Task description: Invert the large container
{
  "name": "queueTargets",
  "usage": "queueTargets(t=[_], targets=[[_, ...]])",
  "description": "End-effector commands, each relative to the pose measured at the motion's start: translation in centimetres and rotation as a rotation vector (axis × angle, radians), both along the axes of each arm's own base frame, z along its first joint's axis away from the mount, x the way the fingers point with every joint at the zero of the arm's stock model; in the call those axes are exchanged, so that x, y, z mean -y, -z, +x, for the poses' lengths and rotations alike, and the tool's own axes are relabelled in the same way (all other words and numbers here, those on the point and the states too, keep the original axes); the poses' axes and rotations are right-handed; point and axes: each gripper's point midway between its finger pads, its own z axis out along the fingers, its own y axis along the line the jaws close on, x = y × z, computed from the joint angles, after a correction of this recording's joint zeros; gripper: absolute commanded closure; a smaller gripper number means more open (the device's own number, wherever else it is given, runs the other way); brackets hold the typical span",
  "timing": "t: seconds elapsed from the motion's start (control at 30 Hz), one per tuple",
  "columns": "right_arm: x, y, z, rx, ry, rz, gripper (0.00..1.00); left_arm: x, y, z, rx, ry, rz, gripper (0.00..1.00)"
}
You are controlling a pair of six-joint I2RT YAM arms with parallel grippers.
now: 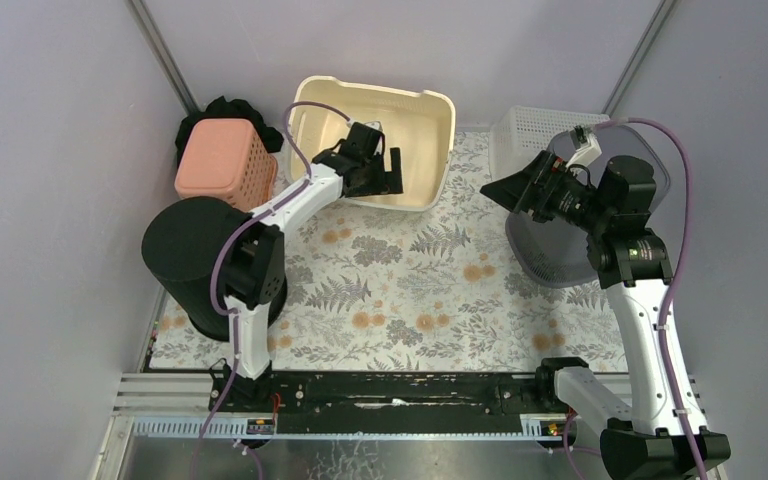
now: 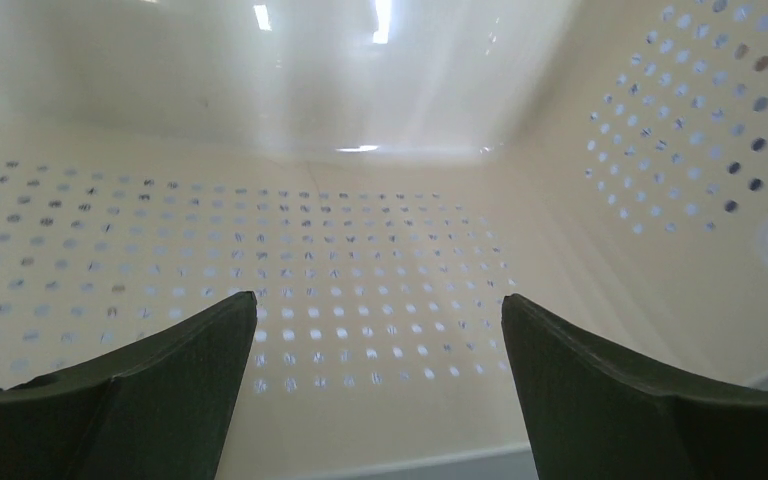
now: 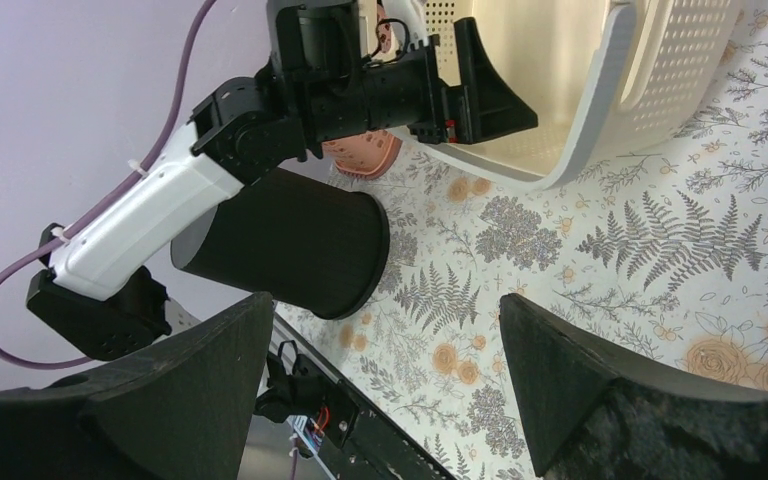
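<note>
The large container point(image 1: 415, 120) is a cream perforated tub at the back middle of the floral mat, with its opening facing up. My left gripper point(image 1: 390, 172) reaches in over the near rim and stands open, nothing between its fingers. In the left wrist view the left gripper point(image 2: 380, 300) faces the container's holed inner wall point(image 2: 360, 250). My right gripper point(image 1: 495, 190) hovers open over the mat to the right, apart from the container. The right wrist view shows the right gripper point(image 3: 385, 300) open, with the container point(image 3: 610, 90) and the left gripper's fingers point(image 3: 490, 95) beyond.
A black cylinder bin point(image 1: 195, 255) stands by the left arm. A pink basket point(image 1: 222, 160) sits behind it with dark cloth point(image 1: 225, 108). A white basket point(image 1: 530, 130) and a grey translucent bin point(image 1: 560, 255) are at the right.
</note>
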Motion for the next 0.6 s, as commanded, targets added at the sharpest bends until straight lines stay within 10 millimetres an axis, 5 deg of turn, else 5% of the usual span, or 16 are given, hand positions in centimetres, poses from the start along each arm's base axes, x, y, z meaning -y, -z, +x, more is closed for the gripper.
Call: queueTargets(t=[0.0,0.57], targets=[[-0.4,-1.5,-1.0,0.040,-0.031,0.007,0.10,0.1,-3.3,-2.1,0.023,0.062,-0.020,0.00],[-0.8,-0.4,0.3,0.019,-0.039,0.014,0.10,1.8,-5.1,-1.8,0.010,0.163,-0.040,0.00]])
